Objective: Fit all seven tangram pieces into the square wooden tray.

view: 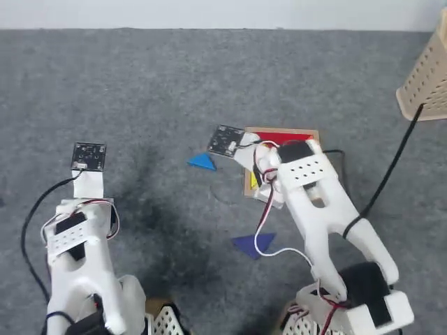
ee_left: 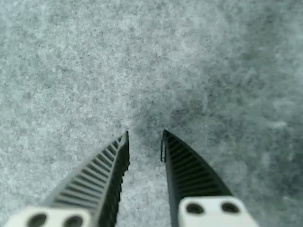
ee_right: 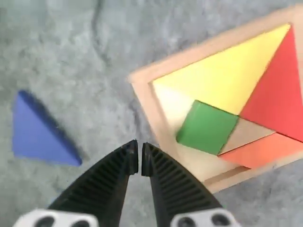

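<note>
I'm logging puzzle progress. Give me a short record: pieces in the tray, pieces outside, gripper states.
in wooden tray: yellow triangle, red triangle, green square, orange piece
on carpet: light blue triangle, dark blue triangle
left gripper: open, over bare carpet
right gripper: shut, empty, beside the tray's edge

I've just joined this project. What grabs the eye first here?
The square wooden tray stands out, holding a yellow triangle, red triangle, green square and orange piece, with the right tool shut just off its corner. Loose on the grey felt lie a light blue triangle, left of the tray in the high view, and a dark blue triangle beside the right arm.
</note>
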You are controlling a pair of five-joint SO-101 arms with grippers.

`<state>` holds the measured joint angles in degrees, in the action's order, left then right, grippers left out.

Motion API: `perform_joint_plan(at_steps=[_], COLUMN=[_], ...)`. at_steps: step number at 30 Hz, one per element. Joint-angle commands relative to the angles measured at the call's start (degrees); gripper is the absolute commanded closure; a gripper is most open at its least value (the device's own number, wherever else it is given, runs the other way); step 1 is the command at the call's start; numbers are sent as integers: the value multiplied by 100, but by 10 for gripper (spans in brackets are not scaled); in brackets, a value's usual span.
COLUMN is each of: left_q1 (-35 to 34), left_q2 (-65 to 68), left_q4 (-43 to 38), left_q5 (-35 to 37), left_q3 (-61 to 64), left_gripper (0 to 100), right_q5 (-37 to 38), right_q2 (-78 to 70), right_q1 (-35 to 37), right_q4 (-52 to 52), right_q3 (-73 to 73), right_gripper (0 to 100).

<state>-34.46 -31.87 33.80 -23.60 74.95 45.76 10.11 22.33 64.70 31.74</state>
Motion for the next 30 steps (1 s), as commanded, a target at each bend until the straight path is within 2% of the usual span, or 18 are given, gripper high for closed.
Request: perform_joint_plan(at_steps=[1, 4, 7, 9, 13, 15, 24, 30], left_q1=[0, 0, 0, 0, 0, 0, 0, 0], left_q2=[9, 9, 9, 9, 9, 9, 9, 9], left_q4=[-62, -62, -53, -53, -53, -53, -53, -53], left_q5=[0, 0, 0, 0, 0, 0, 0, 0], left_q3=[-233, -233, -233, -233, -233, -233, -233, -233], left_gripper=[895, 895, 895, 895, 895, 895, 895, 895], right_q5=[53, -352, -879, -905, -1213, -1371, -738, -756], right_q2=[356, 347, 110, -277, -1473, -2070, -3600, -4365], right_q1=[-13, 514, 971, 1200, 1323, 1323, 1710, 1745], right_q4=[-426, -664, -989, -1042, -1077, -1165, -1305, -1253], right_q3=[-9, -255, -730, -1169, -2251, -2725, -3815, -4703], right_gripper=[989, 980, 901, 842, 754, 744, 719, 684])
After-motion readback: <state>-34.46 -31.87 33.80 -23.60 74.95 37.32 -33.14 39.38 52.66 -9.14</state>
